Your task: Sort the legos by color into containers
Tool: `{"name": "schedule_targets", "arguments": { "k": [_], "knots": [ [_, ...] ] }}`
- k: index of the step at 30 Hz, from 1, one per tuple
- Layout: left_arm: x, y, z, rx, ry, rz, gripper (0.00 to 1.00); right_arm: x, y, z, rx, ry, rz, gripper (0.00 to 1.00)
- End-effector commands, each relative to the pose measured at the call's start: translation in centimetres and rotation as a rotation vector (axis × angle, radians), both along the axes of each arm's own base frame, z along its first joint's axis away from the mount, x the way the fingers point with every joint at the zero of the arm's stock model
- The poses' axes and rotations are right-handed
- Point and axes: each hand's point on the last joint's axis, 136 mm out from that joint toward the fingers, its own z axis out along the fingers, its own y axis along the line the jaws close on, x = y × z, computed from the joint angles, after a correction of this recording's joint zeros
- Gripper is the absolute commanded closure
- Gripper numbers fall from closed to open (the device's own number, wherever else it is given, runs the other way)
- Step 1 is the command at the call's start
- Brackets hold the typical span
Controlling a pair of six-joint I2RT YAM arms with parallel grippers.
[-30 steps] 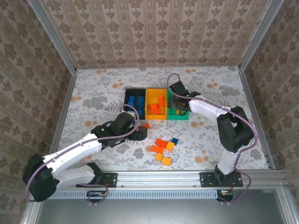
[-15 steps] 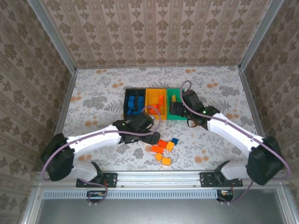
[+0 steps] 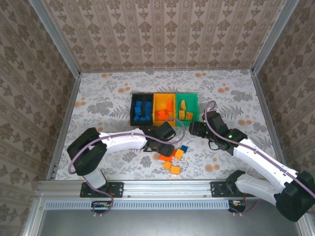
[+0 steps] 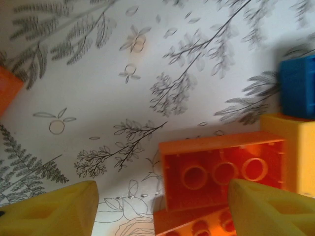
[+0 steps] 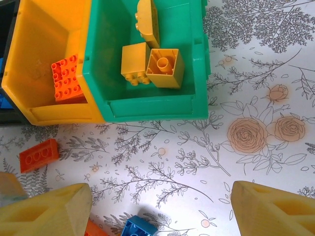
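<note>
Bins first, left to right along the back: black bin (image 3: 141,95) has blue bricks (image 3: 142,109), yellow-orange bin (image 3: 165,123) has red-orange bricks (image 3: 162,114), green bin (image 3: 188,94) has yellow-orange bricks (image 3: 183,106). Nearer me, my left gripper (image 3: 166,147) is down low at the loose pile (image 3: 170,158) on the table (image 3: 108,98), jaws apart with a red-orange brick (image 4: 221,174) between them, hollow side facing the wrist camera, not pinched as far as I can see. A blue brick (image 4: 298,88) sits just beside it. My right gripper (image 3: 194,129) hangs spread wide and empty, just in front of the green bin.
</note>
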Motion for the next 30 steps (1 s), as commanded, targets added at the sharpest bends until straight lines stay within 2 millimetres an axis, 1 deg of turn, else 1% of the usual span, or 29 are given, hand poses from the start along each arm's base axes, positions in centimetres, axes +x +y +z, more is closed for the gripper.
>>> {"name": "schedule_targets", "arguments": {
  "k": [1,3,8,10,12,14,16,18,21,25,27,30],
  "knots": [
    [0.8,1.7,-1.3,0.083,0.007,0.035,0.36,-0.8,-0.2,-0.3,0.012,0.019,-0.007,0.24],
    [1.1,2.7,-1.8,0.102,0.012,0.065,0.39,-0.9,0.0,-0.2,0.021,0.022,0.003,0.24],
    [1.7,5.9,-2.1,0.143,0.003,0.145,0.41,-1.5,1.2,-0.4,0.024,0.033,0.05,0.24],
    [1.6,7.0,-2.2,0.141,0.011,0.169,0.42,-1.8,2.1,-0.8,0.015,0.039,0.08,0.24],
    [1.3,7.3,-1.8,0.122,0.017,0.177,0.39,-2.0,3.4,-1.2,0.003,0.041,0.13,0.24],
    [1.0,6.8,-0.4,0.077,0.009,0.176,0.32,-2.1,5.4,-1.5,-0.023,0.038,0.215,0.25],
    [0.9,6.0,2.3,0.007,-0.04,0.173,0.22,-2.1,7.5,-1.7,-0.065,0.033,0.307,0.24],
    [1.0,6.1,5.2,-0.059,-0.094,0.193,0.16,-2.0,9.6,-2.0,-0.1,0.033,0.392,0.24],
    [1.3,7.9,8.9,-0.144,-0.182,0.254,0.08,-1.9,12.7,-3.2,-0.149,0.058,0.502,0.24],
    [1.2,11.9,12.2,-0.249,-0.256,0.375,0.01,-2.1,16.3,-5.9,-0.226,0.113,0.621,0.23],
    [1.0,13.7,13.4,-0.286,-0.284,0.421,0.0,-2.1,17.6,-7.3,-0.262,0.134,0.663,0.23],
    [0.7,15.8,14.1,-0.309,-0.302,0.475,0.0,-1.9,18.8,-9.4,-0.318,0.167,0.692,0.23]
  ]
}}
